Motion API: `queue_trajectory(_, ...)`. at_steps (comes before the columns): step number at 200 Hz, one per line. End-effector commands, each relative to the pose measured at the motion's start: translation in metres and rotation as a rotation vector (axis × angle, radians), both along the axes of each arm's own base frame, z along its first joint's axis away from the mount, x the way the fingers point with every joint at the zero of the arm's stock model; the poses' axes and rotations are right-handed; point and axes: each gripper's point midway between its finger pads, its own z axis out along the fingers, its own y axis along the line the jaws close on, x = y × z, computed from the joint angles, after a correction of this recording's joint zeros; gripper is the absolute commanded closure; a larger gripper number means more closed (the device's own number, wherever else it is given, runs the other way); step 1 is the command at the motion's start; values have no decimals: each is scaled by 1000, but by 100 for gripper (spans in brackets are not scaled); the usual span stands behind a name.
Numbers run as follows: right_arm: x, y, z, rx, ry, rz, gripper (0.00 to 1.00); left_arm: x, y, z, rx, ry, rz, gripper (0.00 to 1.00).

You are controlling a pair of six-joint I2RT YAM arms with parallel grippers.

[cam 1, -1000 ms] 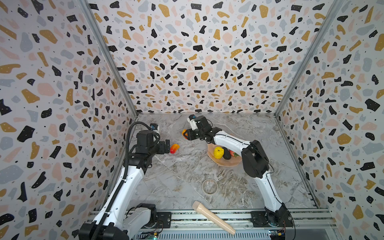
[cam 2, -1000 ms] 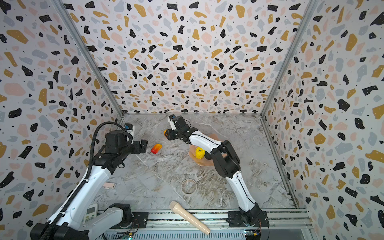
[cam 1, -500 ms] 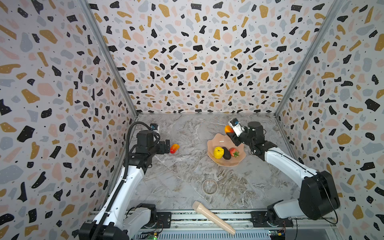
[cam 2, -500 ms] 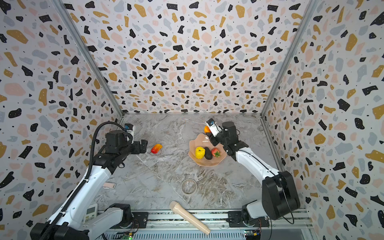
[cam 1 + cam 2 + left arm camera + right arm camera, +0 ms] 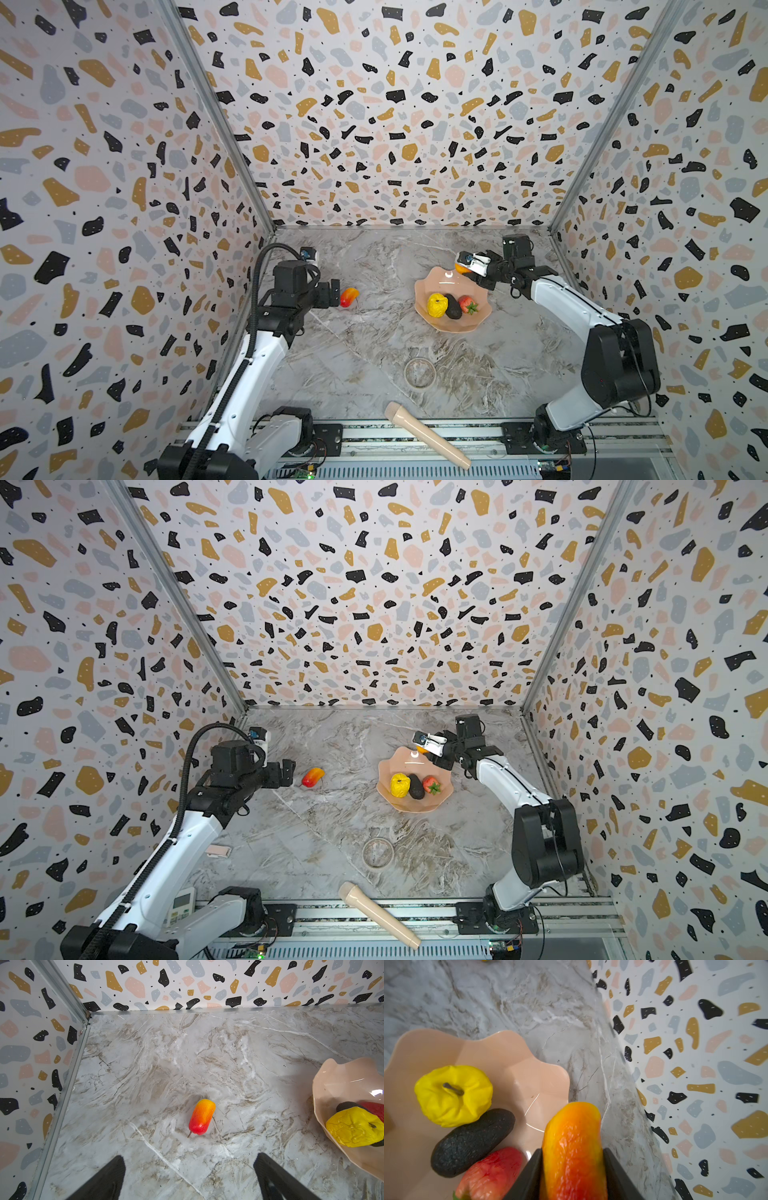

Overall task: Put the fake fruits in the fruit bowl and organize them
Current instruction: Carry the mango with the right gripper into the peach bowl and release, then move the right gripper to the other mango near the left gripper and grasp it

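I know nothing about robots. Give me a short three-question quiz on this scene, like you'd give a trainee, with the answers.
1. Multiple choice: what does the right gripper hold? A) a red-yellow mango B) a banana C) nothing
2. True or false: the left gripper is open, and a second mango lies untouched on the table in front of it.
3. Fill in: ___ fruits lie in the fruit bowl.
Key: 1 A; 2 true; 3 three: yellow fruit, avocado, strawberry.

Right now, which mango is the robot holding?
The mango in the right gripper, at the fruit bowl's rim. The other mango lies on the table before the left gripper.
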Motion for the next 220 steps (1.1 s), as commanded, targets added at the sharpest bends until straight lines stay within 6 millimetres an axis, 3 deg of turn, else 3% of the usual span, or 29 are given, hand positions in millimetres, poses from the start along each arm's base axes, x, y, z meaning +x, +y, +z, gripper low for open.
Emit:
queue_trajectory(1,-18,-4,-22,-124,76,131,100,2,0,7,5,-34,-10,0)
queue_trajectory(35,-11,-11,-46,-205,116,137,100,2,1,7,7,-34,-7,0)
queue_trajectory(74,-1,-9,-61,-245,121,121,100,2,1,6,8,-29,-6,0)
queue_trajectory(135,11,-3,-62,-245,132,74,77,2,2,5,12,-27,-3,0)
queue_trajectory(164,11,-2,-59,-227,142,50,54,2,2,5,13,-29,-3,1)
queue_trajectory(220,9,-4,-50,-229,135,39,44,2,2,5,13,-29,-3,1)
